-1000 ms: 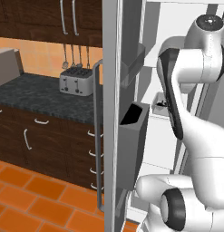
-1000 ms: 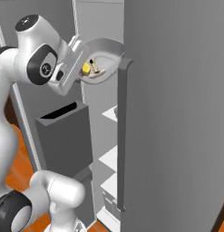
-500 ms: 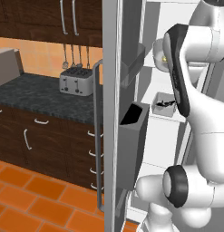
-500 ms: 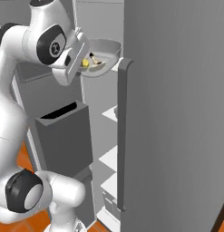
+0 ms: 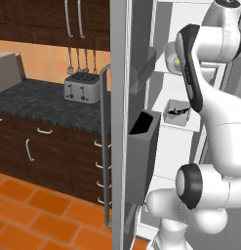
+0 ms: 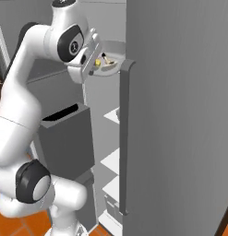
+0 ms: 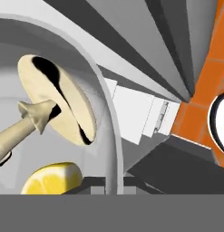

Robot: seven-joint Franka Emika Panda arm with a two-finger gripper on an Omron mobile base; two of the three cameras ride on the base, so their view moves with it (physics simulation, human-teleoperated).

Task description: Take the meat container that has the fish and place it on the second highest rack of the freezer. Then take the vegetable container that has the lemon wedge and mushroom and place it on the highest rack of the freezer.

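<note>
White and round, the vegetable container (image 6: 107,65) with its mushroom (image 7: 56,106) and lemon wedge (image 7: 52,178) hangs from our claw (image 6: 90,62), clamped tight on its rim, high at the open freezer (image 6: 180,115), while the meat container (image 5: 176,112) sits on a lower rack.

I see flat, even rendered light, soft shadows inside the freezer (image 5: 190,97), no glare (edges slightly jagged), hand view sharp.
</note>
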